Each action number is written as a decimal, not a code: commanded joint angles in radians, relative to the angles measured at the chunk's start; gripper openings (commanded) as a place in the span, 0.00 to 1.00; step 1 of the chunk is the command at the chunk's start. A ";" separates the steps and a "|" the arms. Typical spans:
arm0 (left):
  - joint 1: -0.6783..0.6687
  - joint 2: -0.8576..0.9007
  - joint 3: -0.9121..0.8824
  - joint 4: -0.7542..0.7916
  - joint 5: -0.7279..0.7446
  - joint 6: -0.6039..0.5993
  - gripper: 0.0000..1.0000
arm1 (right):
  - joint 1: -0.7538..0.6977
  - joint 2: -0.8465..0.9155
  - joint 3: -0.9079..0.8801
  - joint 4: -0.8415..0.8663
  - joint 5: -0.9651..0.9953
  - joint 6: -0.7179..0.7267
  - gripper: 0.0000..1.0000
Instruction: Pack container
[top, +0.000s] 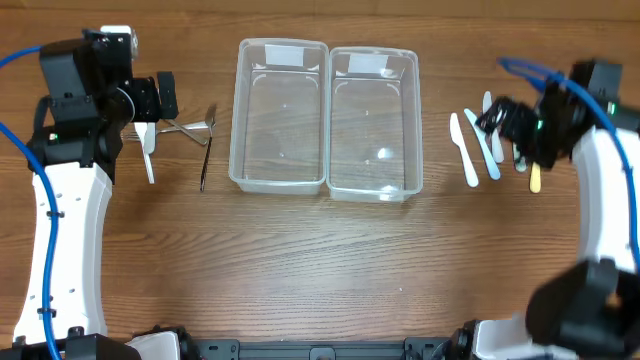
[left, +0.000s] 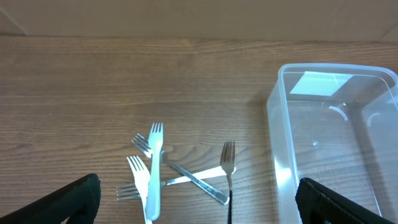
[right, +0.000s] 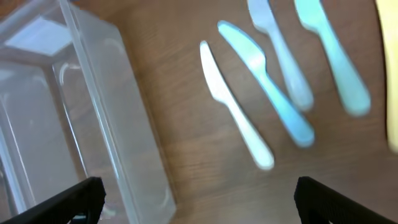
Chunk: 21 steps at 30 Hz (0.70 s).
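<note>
Above the table, two clear containers sit side by side and touching in the middle: the left container (top: 279, 115) and the right container (top: 373, 125), their long axes running from the far edge toward the near edge. The left arm rises along the left side and bends inward, so the left gripper (top: 165, 95) hangs over a cluster of forks (top: 190, 130) just left of the containers. The right arm mirrors it, with the right gripper (top: 500, 120) above a row of knives (top: 480, 145) to the right.

From the left wrist, the gripper's fingers (left: 74, 199) show at the bottom corners, spread wide and holding nothing. A white fork (left: 154, 168) and a dark-handled fork (left: 228, 165) point tines toward the far side, and two metal forks (left: 186, 177) cross between them. The left container's wall stands to the right.

From the right wrist, the picture is blurred. The fingers (right: 342, 202) are again wide apart and empty. A white knife (right: 233, 102) and three pale blue knives (right: 267, 84) lie roughly parallel on the wood, just beside the right container's wall.
</note>
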 joint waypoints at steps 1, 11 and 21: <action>0.005 0.004 0.031 0.004 -0.003 0.023 1.00 | 0.010 0.089 0.148 0.043 0.000 -0.056 1.00; 0.005 0.004 0.031 -0.003 -0.003 0.023 1.00 | 0.027 0.111 0.152 0.072 0.134 -0.230 0.94; 0.005 0.004 0.031 -0.003 -0.003 0.023 1.00 | 0.078 0.290 0.152 0.047 0.167 -0.262 0.86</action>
